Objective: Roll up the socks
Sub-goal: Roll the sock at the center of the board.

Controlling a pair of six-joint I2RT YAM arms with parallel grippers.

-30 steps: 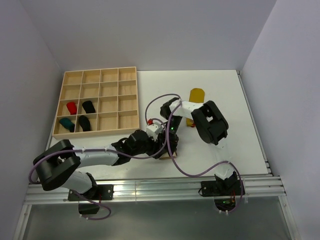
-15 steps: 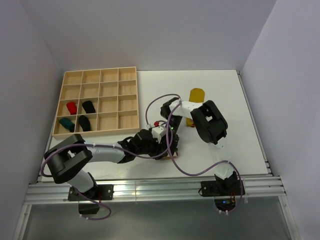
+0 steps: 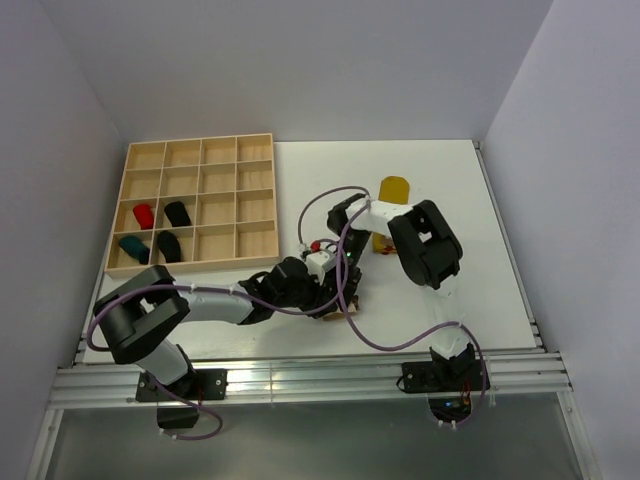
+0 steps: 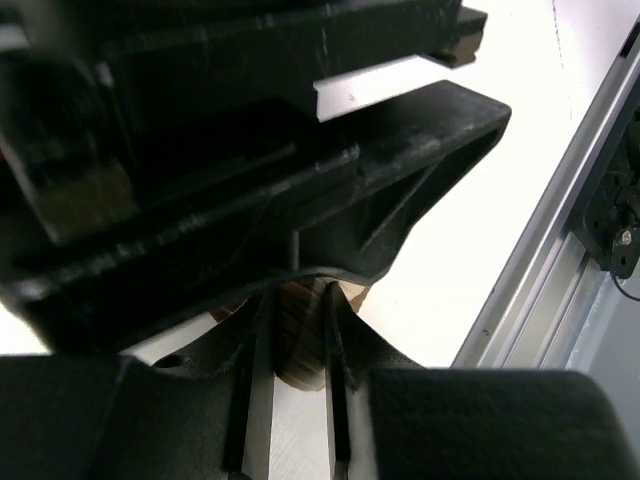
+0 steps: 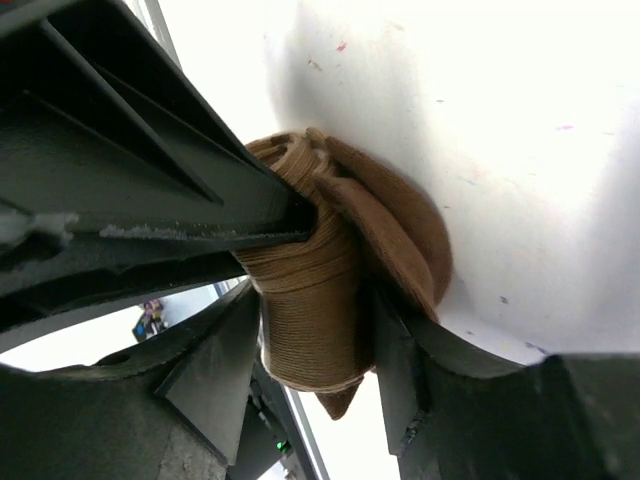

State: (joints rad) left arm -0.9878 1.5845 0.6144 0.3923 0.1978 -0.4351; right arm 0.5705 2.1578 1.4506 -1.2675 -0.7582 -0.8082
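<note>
A tan-brown ribbed sock roll (image 5: 315, 310) sits between my right gripper's (image 5: 320, 370) two opening dark fingers; a loose brown flap wraps its right side. My left gripper (image 4: 297, 385) is shut on the same roll (image 4: 298, 335) from the other side, its fingers close together around it. In the top view both grippers meet low at the table's front middle, where only a sliver of the sock (image 3: 343, 312) shows under them. A mustard yellow sock (image 3: 393, 188) lies flat behind, partly hidden by the right arm.
A wooden compartment tray (image 3: 222, 150) sits at the back left, holding rolled socks: red (image 3: 143, 215), black (image 3: 177, 213), teal (image 3: 132, 247) and another black (image 3: 169, 246). Purple cables loop over the table's middle. The metal rail runs along the near edge.
My left arm shifted slightly right, lowering its gripper under the right wrist at the sock. The right wrist shifted slightly right. Both stay at the roll, the right one opening.
</note>
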